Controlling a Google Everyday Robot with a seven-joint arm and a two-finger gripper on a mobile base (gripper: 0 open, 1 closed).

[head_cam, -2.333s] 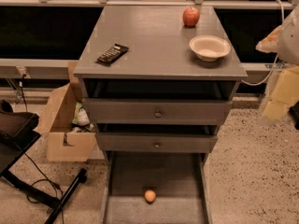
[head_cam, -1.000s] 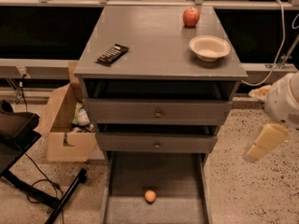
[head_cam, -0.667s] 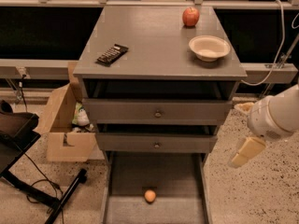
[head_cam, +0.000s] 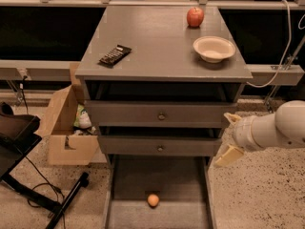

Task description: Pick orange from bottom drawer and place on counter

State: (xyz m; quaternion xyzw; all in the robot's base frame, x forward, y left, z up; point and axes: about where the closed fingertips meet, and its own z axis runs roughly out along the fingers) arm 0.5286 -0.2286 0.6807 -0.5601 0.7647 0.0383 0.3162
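The orange [head_cam: 153, 200] lies on the floor of the open bottom drawer [head_cam: 181, 180], near its front and middle. The counter [head_cam: 157, 32] is the flat grey top of the cabinet above it. My gripper [head_cam: 228, 137] hangs at the cabinet's right side, level with the two upper drawers, above and to the right of the orange. Its two cream fingers [head_cam: 228, 156] stand apart and hold nothing. The white forearm [head_cam: 281, 128] reaches in from the right edge.
On the counter are a red apple [head_cam: 195, 16] at the back right, a cream bowl [head_cam: 214, 48] in front of it and a black calculator-like device [head_cam: 115, 55] at the left. A cardboard box [head_cam: 64, 128] and a black stand [head_cam: 43, 194] sit left of the cabinet.
My arm has come down from the upper right and moved left, up to the cabinet's right side. The orange and the things on the counter have not moved.
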